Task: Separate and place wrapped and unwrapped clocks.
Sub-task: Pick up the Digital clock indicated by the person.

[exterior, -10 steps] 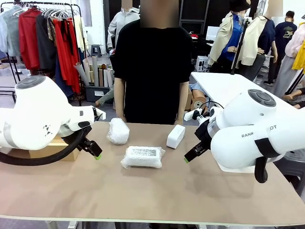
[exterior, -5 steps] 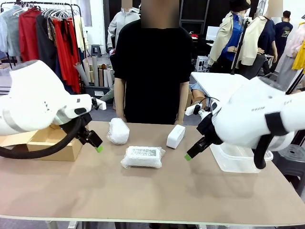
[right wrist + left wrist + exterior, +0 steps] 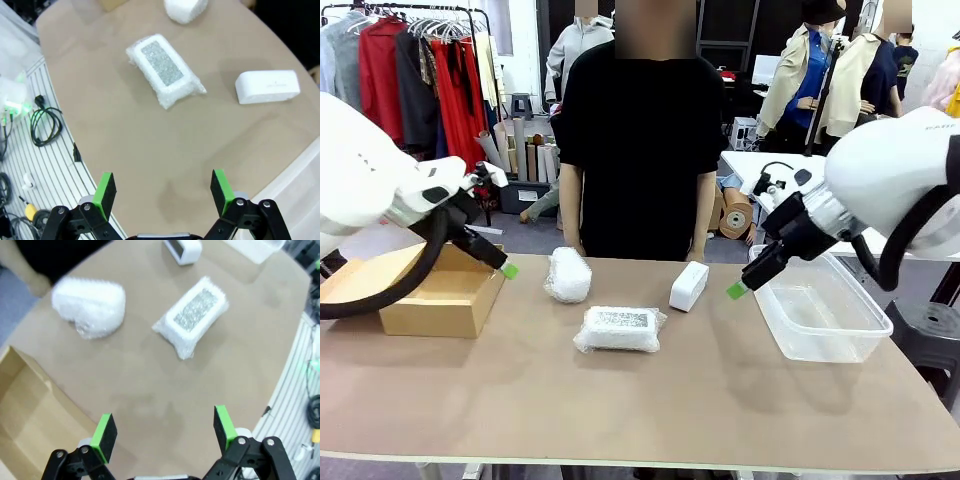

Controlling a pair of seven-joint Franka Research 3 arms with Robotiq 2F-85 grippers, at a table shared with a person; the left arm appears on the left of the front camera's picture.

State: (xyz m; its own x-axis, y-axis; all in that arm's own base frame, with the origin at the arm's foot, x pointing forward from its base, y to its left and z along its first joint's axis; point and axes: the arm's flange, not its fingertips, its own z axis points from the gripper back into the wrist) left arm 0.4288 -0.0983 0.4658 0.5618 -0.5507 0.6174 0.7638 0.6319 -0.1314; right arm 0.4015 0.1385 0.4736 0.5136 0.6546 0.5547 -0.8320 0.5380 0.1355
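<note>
Three clocks lie mid-table in front of a person in black. A rounded wrapped clock (image 3: 568, 275) (image 3: 90, 305) (image 3: 185, 9) lies at the back left. In front of it is a flat wrapped clock (image 3: 619, 328) (image 3: 192, 315) (image 3: 165, 67) with a speckled label. A bare white clock (image 3: 689, 286) (image 3: 182, 249) (image 3: 267, 86) stands at the back right. My left gripper (image 3: 506, 268) (image 3: 165, 432) hangs open in the air left of them, holding nothing. My right gripper (image 3: 736, 289) (image 3: 162, 190) hangs open to their right, also holding nothing.
An open cardboard box (image 3: 430, 290) (image 3: 25, 410) sits at the table's left end. A clear plastic bin (image 3: 820, 310) (image 3: 300, 185) sits at the right end. The person stands at the far edge with hands off the table. Bare tabletop runs along the near side.
Both arms have lifted and swung outward, the left one to the left and the right one to the right, uncovering the cardboard box and the plastic bin. The clocks have not moved.
</note>
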